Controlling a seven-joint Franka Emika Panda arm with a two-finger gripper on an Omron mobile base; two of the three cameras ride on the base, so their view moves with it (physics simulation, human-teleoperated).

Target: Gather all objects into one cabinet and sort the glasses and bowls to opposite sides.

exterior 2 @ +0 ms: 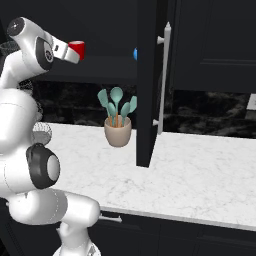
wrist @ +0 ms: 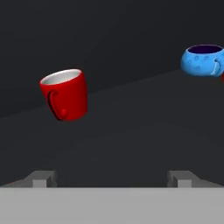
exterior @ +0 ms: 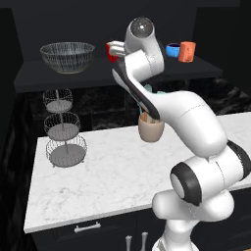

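Two pale grey fingertips [wrist: 43,178] of the robot's gripper [wrist: 112,178] stand fully apart at the near edge of the hand view, holding nothing; beyond them, a small glossy red cup [wrist: 65,95] sits on the dark shelf [wrist: 144,131] of the matte black wall cabinet [exterior: 122,19], off to one side of the gripper's line; a small bright blue bowl [wrist: 203,60] sits farther along, beside an orange handled mug [exterior: 187,51]; a wide see-through striped bowl [exterior: 67,56] sits at the shelf's left end. Risk, as a judgement: since the cup is off-centre, an uncorrected advance could strike and topple it; the open door [exterior 2: 150,85] with its pale bar handle [exterior 2: 165,75] stands close by.
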